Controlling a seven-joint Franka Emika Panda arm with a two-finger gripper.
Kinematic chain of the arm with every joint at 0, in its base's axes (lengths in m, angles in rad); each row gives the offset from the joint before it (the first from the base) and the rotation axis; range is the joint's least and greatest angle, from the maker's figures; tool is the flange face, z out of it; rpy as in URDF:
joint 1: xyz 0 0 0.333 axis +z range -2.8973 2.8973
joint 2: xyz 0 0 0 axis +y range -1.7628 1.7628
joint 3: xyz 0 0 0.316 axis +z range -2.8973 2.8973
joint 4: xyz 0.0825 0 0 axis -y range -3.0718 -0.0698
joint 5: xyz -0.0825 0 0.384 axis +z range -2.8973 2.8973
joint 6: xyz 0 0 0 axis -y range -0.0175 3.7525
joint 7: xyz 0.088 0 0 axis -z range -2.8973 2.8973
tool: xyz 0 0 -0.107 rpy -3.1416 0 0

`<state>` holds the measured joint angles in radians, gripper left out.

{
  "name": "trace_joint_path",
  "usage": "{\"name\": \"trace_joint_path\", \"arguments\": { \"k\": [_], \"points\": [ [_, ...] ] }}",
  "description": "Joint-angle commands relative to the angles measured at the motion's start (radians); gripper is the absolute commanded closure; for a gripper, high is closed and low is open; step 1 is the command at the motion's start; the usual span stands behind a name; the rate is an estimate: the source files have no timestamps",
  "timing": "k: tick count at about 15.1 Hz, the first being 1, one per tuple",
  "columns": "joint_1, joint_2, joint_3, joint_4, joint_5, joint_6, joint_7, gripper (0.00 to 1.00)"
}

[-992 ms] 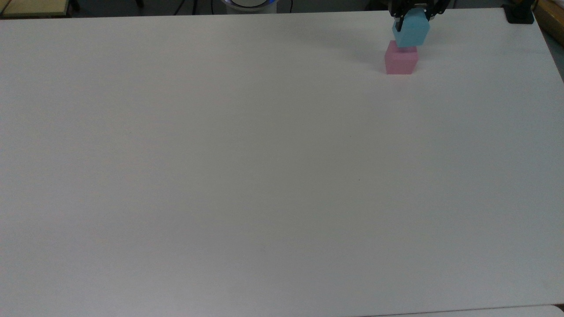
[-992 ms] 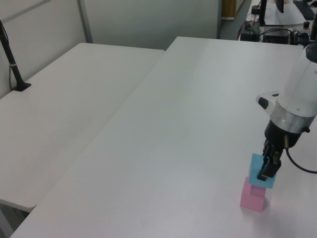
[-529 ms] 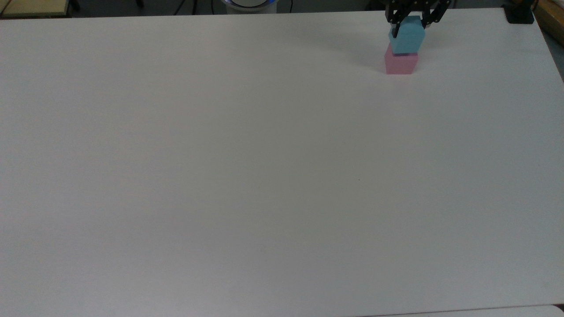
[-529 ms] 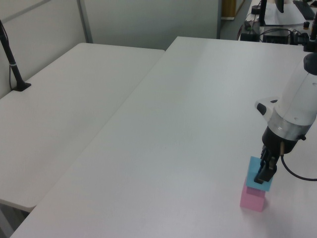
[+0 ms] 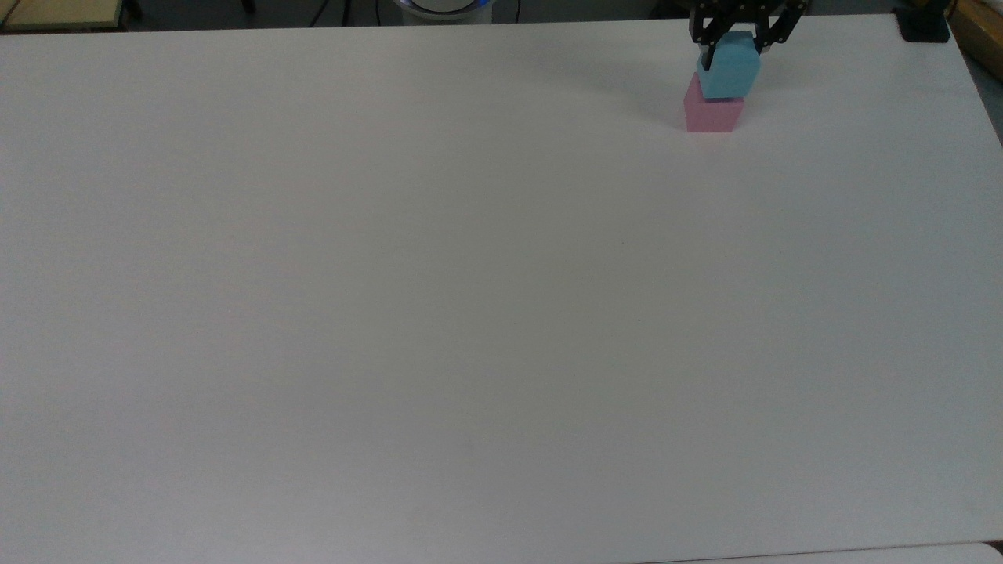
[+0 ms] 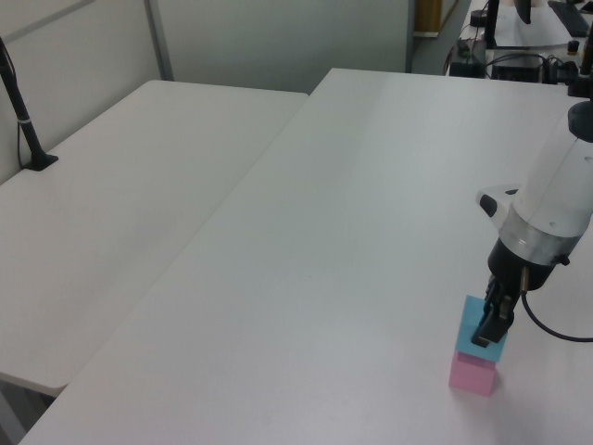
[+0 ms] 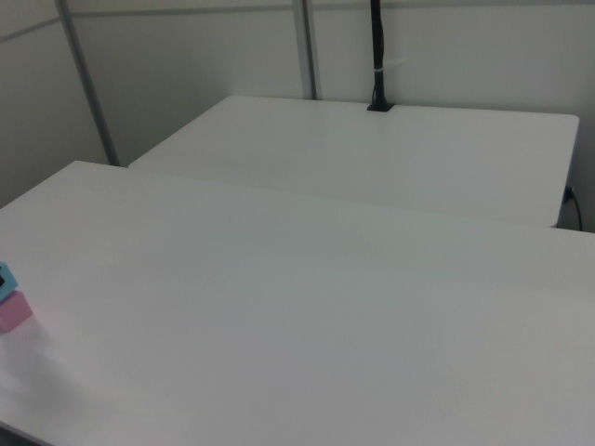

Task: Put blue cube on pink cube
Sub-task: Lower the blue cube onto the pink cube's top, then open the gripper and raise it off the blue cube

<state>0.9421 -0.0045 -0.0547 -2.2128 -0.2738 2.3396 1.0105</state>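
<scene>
The blue cube point(image 5: 729, 72) sits on top of the pink cube point(image 5: 711, 114) near the far right of the white table point(image 5: 470, 298) in the top view. It is turned a little and shifted toward the top view's right, so part of the pink top shows. My gripper point(image 5: 733, 52) comes down from above with its black fingers against the blue cube's two sides, shut on it. In the left view the gripper point(image 6: 490, 324) holds the blue cube point(image 6: 471, 332) over the pink cube point(image 6: 471, 375). At the right view's left edge, the blue cube point(image 7: 5, 277) rests on the pink cube point(image 7: 14, 314).
A black clamp base point(image 5: 925, 25) stands at the table's far right corner in the top view. A second white table point(image 6: 111, 204) with a black post point(image 6: 26, 125) adjoins on the left view's left. The arm's cable point(image 6: 556, 324) hangs beside the stack.
The gripper has lowered the blue cube from just above the pink cube down onto its top, then nudged it slightly toward the top view's right.
</scene>
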Motion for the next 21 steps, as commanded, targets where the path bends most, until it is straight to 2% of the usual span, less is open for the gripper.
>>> {"name": "trace_joint_path", "arguments": {
  "k": [1,3,4,5,6,12,19,21],
  "points": [
    [-0.003,0.029,-0.005,-0.002,-0.024,0.043,0.030,0.42],
    [-0.003,0.034,-0.005,-0.002,-0.024,0.052,0.030,0.25],
    [-0.003,0.034,-0.005,-0.002,-0.024,0.050,0.030,0.21],
    [-0.002,0.034,-0.005,-0.001,-0.024,0.052,0.030,0.07],
    [-0.003,0.034,-0.005,-0.001,-0.024,0.050,0.031,0.00],
    [-0.002,0.015,-0.007,0.008,-0.024,0.024,0.028,0.00],
    [0.001,-0.045,-0.011,0.240,0.005,-0.290,-0.026,0.00],
    [-0.003,-0.077,-0.017,0.312,0.043,-0.388,-0.085,0.00]
  ]
}}
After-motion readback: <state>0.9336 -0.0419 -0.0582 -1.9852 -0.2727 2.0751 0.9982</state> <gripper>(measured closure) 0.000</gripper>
